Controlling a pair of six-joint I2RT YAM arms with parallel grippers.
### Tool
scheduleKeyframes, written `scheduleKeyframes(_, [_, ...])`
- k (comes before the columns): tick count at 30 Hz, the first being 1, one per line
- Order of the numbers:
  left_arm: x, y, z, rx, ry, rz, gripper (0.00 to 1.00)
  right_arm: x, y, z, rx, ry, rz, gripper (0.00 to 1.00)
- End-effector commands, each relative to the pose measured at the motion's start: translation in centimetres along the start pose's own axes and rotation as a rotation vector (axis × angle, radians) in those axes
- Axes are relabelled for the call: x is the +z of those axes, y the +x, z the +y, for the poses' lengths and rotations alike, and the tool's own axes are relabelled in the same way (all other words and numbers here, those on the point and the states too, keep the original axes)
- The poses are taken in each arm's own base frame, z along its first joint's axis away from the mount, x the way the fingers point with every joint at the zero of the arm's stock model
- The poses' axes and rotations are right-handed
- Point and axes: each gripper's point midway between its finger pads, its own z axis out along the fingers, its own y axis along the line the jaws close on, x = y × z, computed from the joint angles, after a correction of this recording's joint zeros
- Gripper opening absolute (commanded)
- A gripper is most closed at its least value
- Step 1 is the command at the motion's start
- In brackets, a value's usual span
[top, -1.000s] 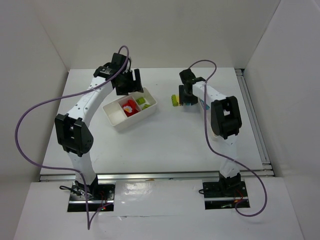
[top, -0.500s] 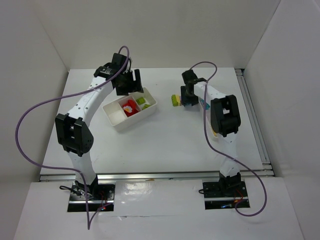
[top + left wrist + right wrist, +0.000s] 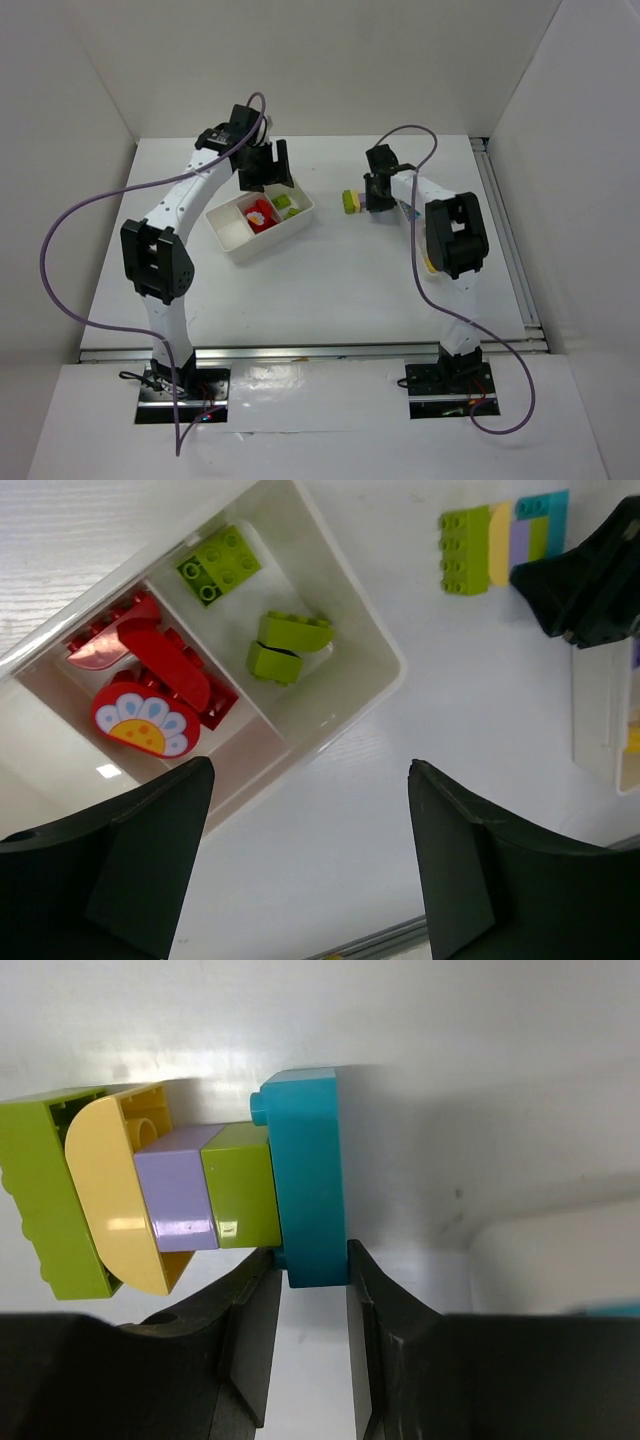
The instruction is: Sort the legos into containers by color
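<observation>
Crosswise, lego stack [image 3: 175, 1200] points leftward.

Bright, even overhead light; soft faint shadows; glare on glossy table [image 3: 200, 1060]; near fingers [image 3: 110, 870] dark, blurred.

Robot lab cell: bare white walls [image 3: 330, 60] around a white table [image 3: 320, 285], two cabled arms [image 3: 165, 215].

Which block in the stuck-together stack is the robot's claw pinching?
The cyan brick, at one end of the stack: the right gripper is shut on its two sides. The other colours stick out to one side.
</observation>
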Motion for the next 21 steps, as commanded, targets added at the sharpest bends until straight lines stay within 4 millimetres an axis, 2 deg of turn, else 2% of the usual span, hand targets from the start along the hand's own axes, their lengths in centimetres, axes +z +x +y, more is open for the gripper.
scheduleKeyframes(1, [-1.4, -0.9, -2.6, 0.047, 0.113, -0.007, 0.88, -5.3, -2.9, 0.3, 0.011, -0.038, -0.147, 0.02])
scheduleKeyframes(2, [-1.5, -0.7, -3.1, 0.047, 0.137, 0.004, 0.88, -5.7, -1.8, 0.1, 0.01, -0.048, -0.143, 0.02])
scheduleKeyframes(3, [-1.5, -0.7, -3.5, 0.049, 0.162, 0.012, 0.88, -6.8, -1.8, 0.2, 0.012, -0.064, -0.161, 0.02])
scheduleKeyframes(4, [-1.8, -0.5, -4.6, 0.064, 0.229, 0.027, 0.9, -9.0, -1.7, 0.1, 0.025, -0.086, -0.191, 0.02])
scheduleKeyframes(6, [-1.6, -0.1, -5.7, 0.066, 0.294, 0.055, 0.93, -11.0, -1.6, 0.4, 0.03, -0.101, -0.22, 0.02])
scheduleKeyframes(7, [-2.2, 0.4, -7.3, 0.08, 0.378, 0.077, 0.95, -12.1, -1.6, 0.3, 0.044, -0.106, -0.236, 0.02])
scheduleKeyframes(8, [-2.1, 1.0, -7.8, 0.081, 0.415, 0.098, 0.95, -13.7, -1.2, 0.5, 0.05, -0.118, -0.251, 0.02])
scheduleKeyframes(9, [-1.9, 1.1, -8.9, 0.099, 0.469, 0.094, 0.95, -14.5, -0.8, 0.9, 0.04, -0.128, -0.252, 0.02])
scheduleKeyframes(10, [-2.0, 2.6, -9.8, 0.108, 0.526, 0.137, 0.97, -15.2, -0.7, 0.8, 0.055, -0.133, -0.262, 0.02])
scheduleKeyframes(11, [-1.8, 2.9, -10.0, 0.1, 0.544, 0.148, 0.97, -16.4, -0.2, 1.1, 0.064, -0.145, -0.271, 0.02])
scheduleKeyframes(17, [-0.7, 5.8, -12.4, 0.113, 0.625, 0.214, 0.95, -19.5, 1.0, 1.9, 0.078, -0.187, -0.31, 0.02])
scheduleKeyframes(18, [-0.5, 6.3, -12.7, 0.107, 0.632, 0.233, 0.95, -19.3, 1.2, 1.9, 0.078, -0.186, -0.307, 0.02])
scheduleKeyframes(21, [-1.0, 6.1, -14.2, 0.112, 0.71, 0.226, 0.95, -19.5, 1.6, 1.7, 0.076, -0.182, -0.296, 0.02])
